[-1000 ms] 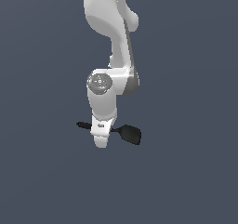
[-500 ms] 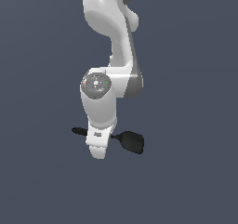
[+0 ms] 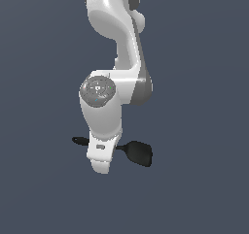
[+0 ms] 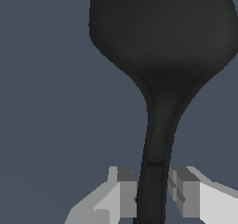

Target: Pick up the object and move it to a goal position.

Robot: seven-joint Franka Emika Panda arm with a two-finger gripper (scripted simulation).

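Observation:
The object is a small black spatula with a thin handle and a broad rounded head. In the exterior view it lies level across the arm's lower end, handle tip toward that view's left and head toward its right. The white hand covers the middle of the handle, so the fingers are hidden there. In the wrist view the gripper is shut on the handle of the object, one grey pad on each side, and the head fills much of the frame.
Only a plain dark grey-blue background shows around the arm in both views. The arm's white links rise in a bent line above the hand.
The hand with the spatula has sunk lower in the exterior view and shifted slightly toward that view's left. The grip on the handle is unchanged.

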